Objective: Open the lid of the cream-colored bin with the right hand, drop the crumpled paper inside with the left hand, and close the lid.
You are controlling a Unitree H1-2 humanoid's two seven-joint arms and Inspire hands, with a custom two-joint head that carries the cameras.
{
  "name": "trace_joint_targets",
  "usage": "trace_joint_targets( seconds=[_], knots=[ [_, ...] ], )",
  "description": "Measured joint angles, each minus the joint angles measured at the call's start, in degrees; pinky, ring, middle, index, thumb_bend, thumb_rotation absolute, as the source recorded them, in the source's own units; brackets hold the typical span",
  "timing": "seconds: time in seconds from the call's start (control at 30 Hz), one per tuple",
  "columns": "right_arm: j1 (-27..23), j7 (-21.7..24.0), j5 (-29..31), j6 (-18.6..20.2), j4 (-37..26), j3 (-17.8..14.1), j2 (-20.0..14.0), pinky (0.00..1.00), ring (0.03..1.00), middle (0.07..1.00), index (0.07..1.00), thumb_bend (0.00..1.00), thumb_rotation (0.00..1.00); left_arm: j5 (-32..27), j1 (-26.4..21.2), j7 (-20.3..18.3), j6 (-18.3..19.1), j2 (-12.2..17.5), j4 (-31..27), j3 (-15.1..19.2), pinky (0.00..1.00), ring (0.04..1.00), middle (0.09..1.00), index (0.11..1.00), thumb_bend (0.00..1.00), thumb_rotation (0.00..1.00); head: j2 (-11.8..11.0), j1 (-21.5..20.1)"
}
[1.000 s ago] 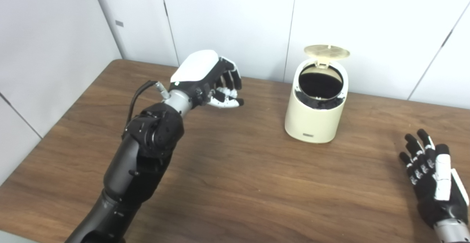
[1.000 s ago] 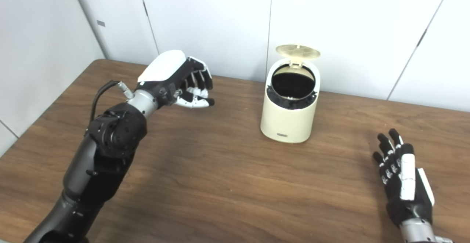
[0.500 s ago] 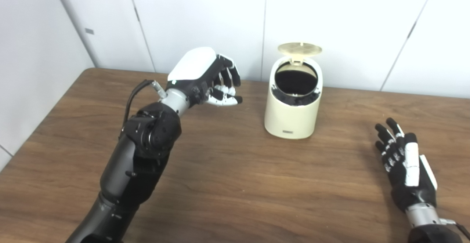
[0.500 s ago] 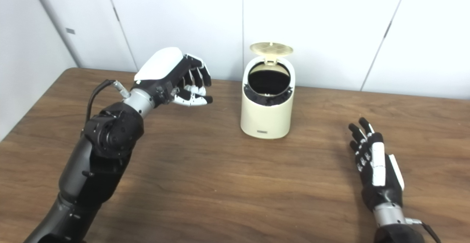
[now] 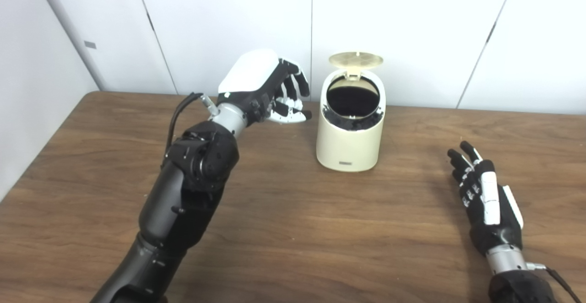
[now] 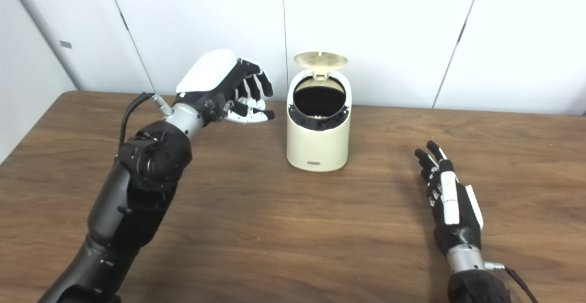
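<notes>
The cream-colored bin [image 5: 350, 143] stands at the back middle of the wooden table [image 5: 293, 239]. Its round lid [image 5: 355, 58] is tipped up and back, so the dark inside shows. My left hand [image 5: 270, 90] is raised just left of the bin's top, with its fingers curled against the thumb. Only a small white patch of the crumpled paper [image 5: 278, 110] shows between them. My right hand [image 5: 485, 202] is held above the table to the right of the bin, holding nothing, its fingers spread and pointing away from me.
White wall panels [image 5: 412, 28] stand directly behind the bin along the table's far edge. The table's left edge runs well to the left of my left arm [image 5: 192, 188].
The camera has panned, shifting the whole picture. My left hand has risen a little and moved right, closer to the bin. The lid stays up and the right hand stays above the table.
</notes>
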Motion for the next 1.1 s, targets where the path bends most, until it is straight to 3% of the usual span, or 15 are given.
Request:
trace_joint_targets(
  seconds=[0.23, 0.67, 1.1],
  knots=[
    [-0.3, -0.7, 0.0, -0.5, 0.6, 0.0, 0.8, 1.0, 0.939, 0.877, 0.908, 0.51, 0.93, -0.9, -1.3, 3.1, -2.7, -0.5, 3.6, -0.6, 0.31, 0.362, 0.439, 0.513, 0.46, 0.0, -0.5, -0.6],
    [-0.7, -0.6, 0.0, -0.9, 1.1, -0.1, 1.0, 1.0, 0.938, 0.881, 0.921, 0.5, 0.95, -0.8, -4.2, 8.3, -3.5, -4.0, 9.5, -2.5, 0.33, 0.358, 0.443, 0.535, 0.46, 0.0, -1.1, -0.9],
    [-0.9, -0.6, -0.1, -0.9, 1.2, 0.2, 0.9, 1.0, 0.961, 0.893, 0.918, 0.52, 0.99, -0.8, -6.0, 13.0, -5.5, -6.6, 13.8, -4.1, 0.32, 0.354, 0.437, 0.496, 0.47, 0.0, -1.1, -1.1]
  ],
)
